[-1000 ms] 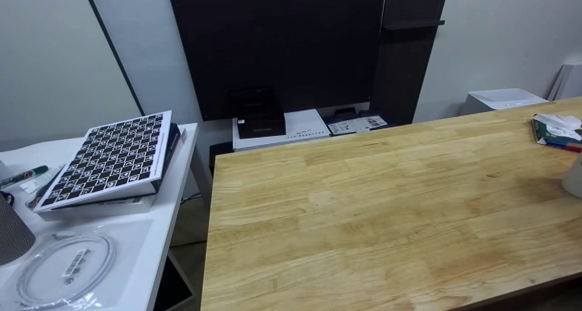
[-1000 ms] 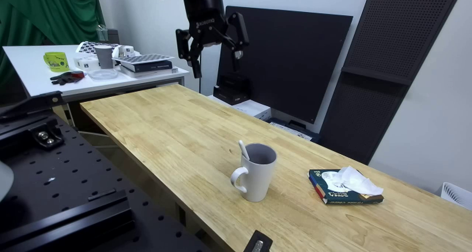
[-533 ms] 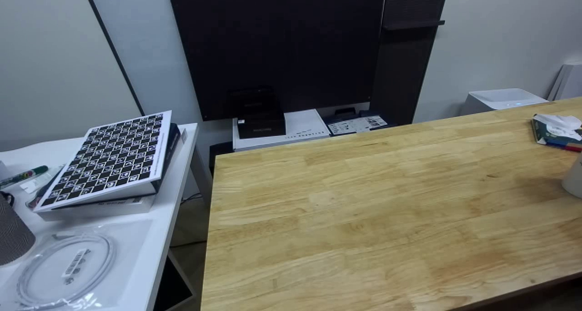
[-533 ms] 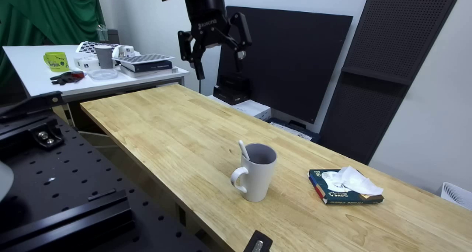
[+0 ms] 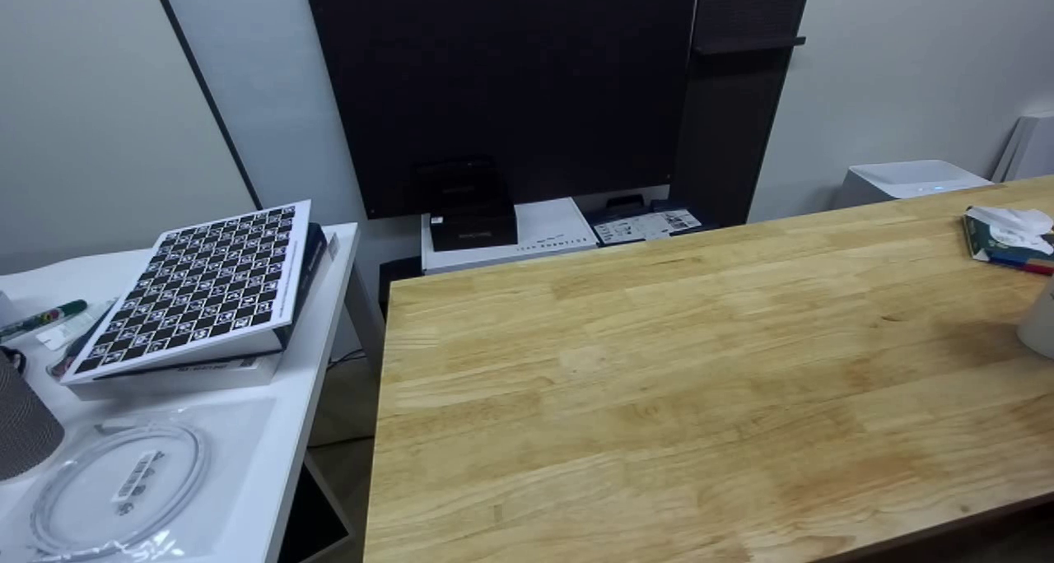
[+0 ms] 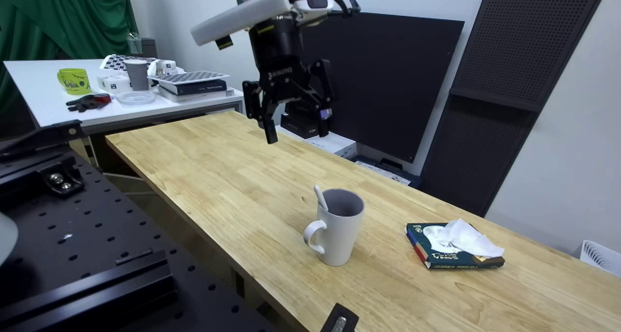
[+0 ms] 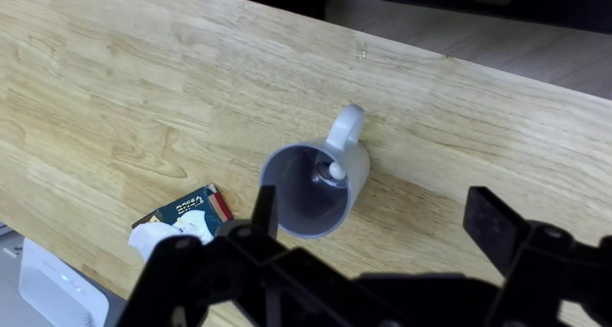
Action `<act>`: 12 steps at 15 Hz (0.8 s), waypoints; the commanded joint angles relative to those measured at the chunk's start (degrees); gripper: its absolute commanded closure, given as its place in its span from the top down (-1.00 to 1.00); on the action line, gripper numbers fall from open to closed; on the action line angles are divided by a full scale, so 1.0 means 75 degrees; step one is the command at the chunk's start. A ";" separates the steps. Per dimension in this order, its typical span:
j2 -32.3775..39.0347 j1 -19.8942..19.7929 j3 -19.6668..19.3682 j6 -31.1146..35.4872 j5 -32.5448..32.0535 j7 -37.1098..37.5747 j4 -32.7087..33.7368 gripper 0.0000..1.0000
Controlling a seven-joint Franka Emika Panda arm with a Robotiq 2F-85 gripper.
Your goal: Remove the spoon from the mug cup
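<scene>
The light grey mug [image 6: 339,235] stands upright on the wooden table. Its wall also shows in the wrist view [image 7: 359,168], and part of it at the right edge of an exterior view [image 5: 1041,328]. The spoon [image 6: 320,197] leans inside the mug, its whitish handle end above the rim on the handle side. In the wrist view that rounded end [image 7: 337,170] shows; a shiny part lies deeper in the mug. My gripper [image 6: 297,132] is open and empty, above the table and higher than the mug. In the wrist view its fingers [image 7: 374,198] are wide apart, the left one overlapping the rim.
A dark green box [image 6: 421,232] with a white tissue [image 6: 473,242] lies on the wooden table [image 6: 208,162] beside the mug. A black perforated plate [image 6: 92,244] borders the table. A white side table [image 6: 39,79] holds a green mug [image 6: 75,82] and books.
My gripper has come down and slightly right in an exterior view, mostly within the last half second, and stays open. The mug and spoon have not moved.
</scene>
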 commanded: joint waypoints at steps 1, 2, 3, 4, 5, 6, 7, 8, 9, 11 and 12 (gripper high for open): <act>0.0544 0.0000 -0.0445 0.0438 -0.1284 0.1276 0.0093 1.00; 0.0688 0.0017 -0.0586 0.0549 -0.1705 0.1602 0.0111 1.00; 0.0811 0.0017 -0.0698 0.0667 -0.2061 0.1880 0.0132 1.00; 0.0928 0.0020 -0.0809 0.0789 -0.2438 0.2195 0.0171 1.00; 0.1070 -0.0001 -0.0912 0.0965 -0.2762 0.2451 0.0221 1.00; 0.1178 0.0001 -0.1003 0.1069 -0.3068 0.2692 0.0279 1.00; 0.1270 0.0003 -0.1094 0.1191 -0.3391 0.2964 0.0335 1.00; 0.1361 0.0004 -0.1173 0.1288 -0.3680 0.3206 0.0403 1.00; 0.1460 0.0004 -0.1246 0.1393 -0.4003 0.3487 0.0488 1.00; 0.1647 0.0029 -0.1365 0.1507 -0.4737 0.4156 0.0715 1.00; 0.1747 0.0007 -0.1385 0.1537 -0.5018 0.4426 0.0827 1.00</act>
